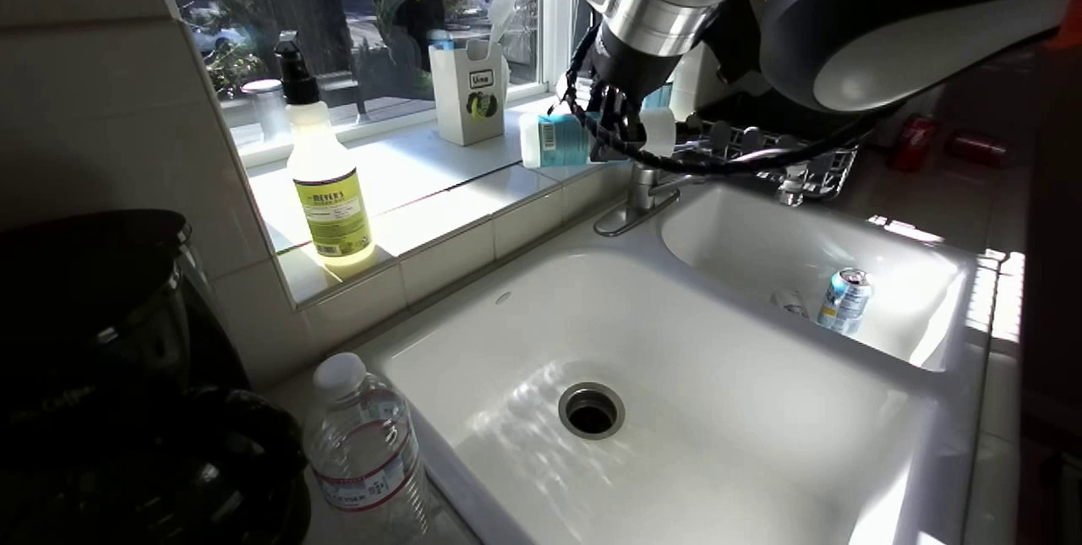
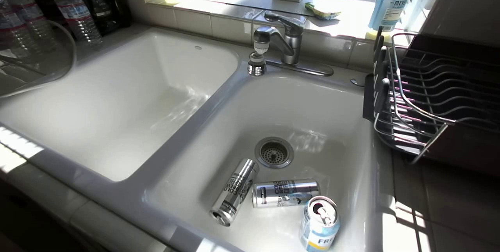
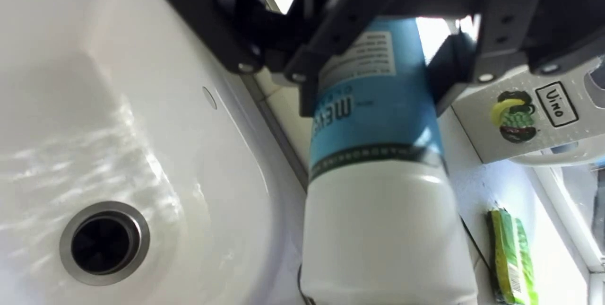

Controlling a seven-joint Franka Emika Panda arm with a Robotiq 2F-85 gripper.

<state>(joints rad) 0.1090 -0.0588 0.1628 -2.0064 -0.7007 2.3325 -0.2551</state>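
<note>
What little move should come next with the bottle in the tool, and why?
Probably a gentle turn of the tool to bring the bottle upright. In an exterior view it lies roughly sideways in the tool's grip, near the sill, so set down like that it could roll.

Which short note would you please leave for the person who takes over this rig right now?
Pincer: closed on the blue-labelled bottle.
Where it is: tipped roughly onto its side, apparently in the air, close to the window sill.
Nearby: the yellow-green-labelled spray bottle and the Vino container both stand upright on the sill.
Done: the bottle is gripped.
Left: it is not yet set down or released.
</note>
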